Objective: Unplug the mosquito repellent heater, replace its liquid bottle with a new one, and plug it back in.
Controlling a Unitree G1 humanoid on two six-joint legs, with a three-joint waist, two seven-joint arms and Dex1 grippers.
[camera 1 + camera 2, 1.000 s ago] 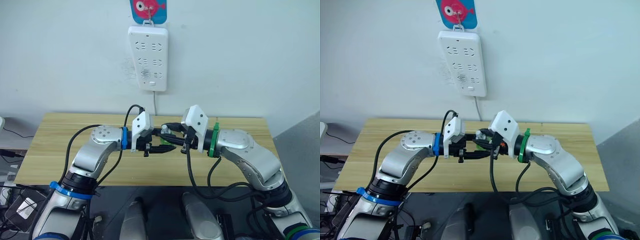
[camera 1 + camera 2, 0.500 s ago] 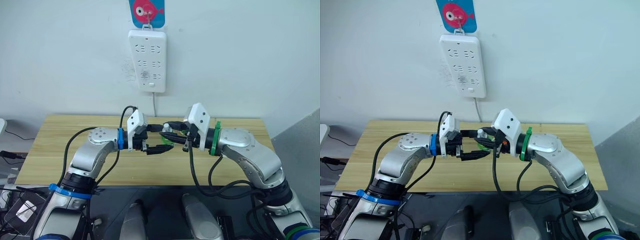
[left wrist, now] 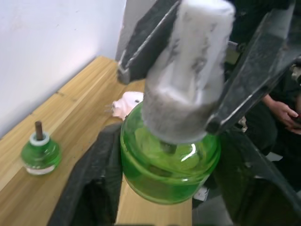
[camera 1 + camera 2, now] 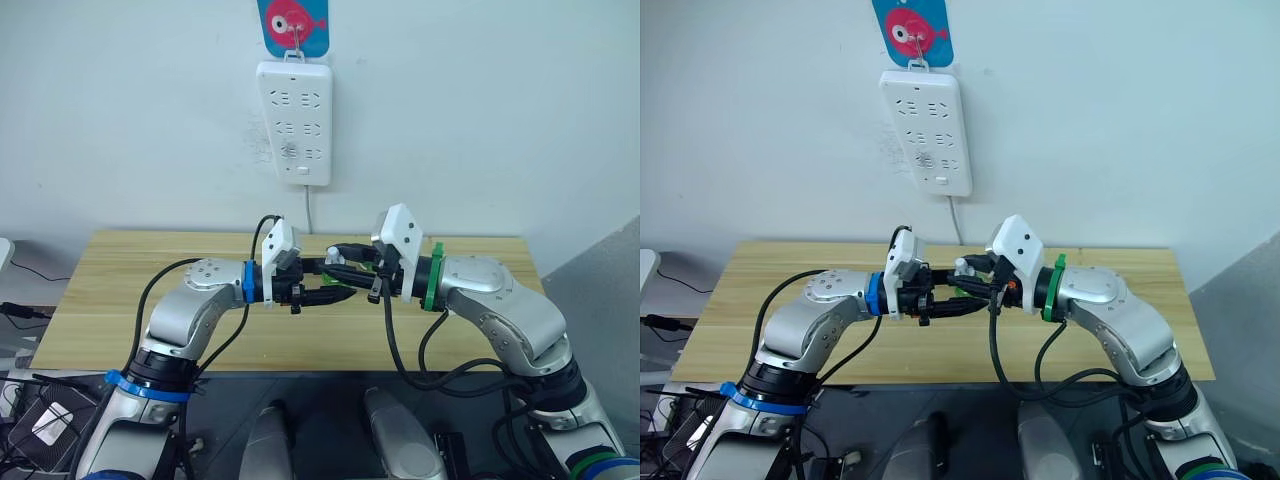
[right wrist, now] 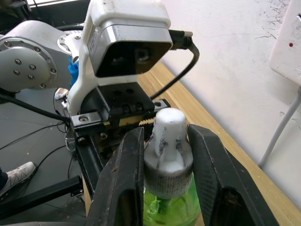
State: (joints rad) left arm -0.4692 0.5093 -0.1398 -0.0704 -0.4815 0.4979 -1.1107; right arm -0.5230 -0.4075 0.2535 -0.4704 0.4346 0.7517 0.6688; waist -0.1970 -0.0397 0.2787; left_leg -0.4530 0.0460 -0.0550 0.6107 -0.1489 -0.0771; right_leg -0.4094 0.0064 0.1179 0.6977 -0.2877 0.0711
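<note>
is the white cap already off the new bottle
No, the white cap sits on the new bottle, with the right gripper clamped around it.

From my remote station I look down on a light wooden desk point(image 4: 120, 300) pushed against a white wall. A long white power strip point(image 4: 296, 122) hangs upright above it from a hook on a blue-and-pink fish sticker point(image 4: 294, 22), and its white cord point(image 4: 309, 208) drops straight down behind the desk.
</note>
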